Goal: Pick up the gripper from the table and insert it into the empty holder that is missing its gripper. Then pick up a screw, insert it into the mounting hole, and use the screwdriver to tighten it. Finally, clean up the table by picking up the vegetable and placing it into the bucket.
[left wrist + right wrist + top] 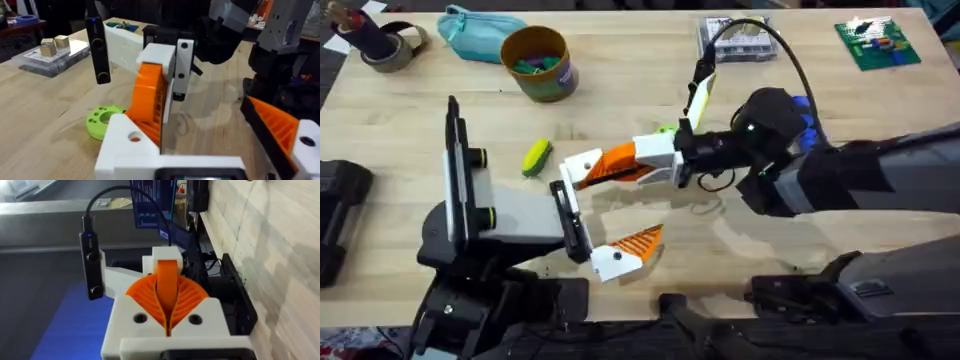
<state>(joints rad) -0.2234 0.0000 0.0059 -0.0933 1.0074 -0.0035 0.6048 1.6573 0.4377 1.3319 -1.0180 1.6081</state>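
Step 1: right gripper (605, 168), clenched on the orange finger (620, 160), is at the empty holder (582, 162). Next: seat it fully. Left gripper open and empty.

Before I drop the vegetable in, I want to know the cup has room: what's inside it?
The yellow cup already holds a few small green and bluish pieces near its top. Its wall hides how deep the pile goes.

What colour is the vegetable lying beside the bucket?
Yellow with a green end; the vegetable shows best overhead.
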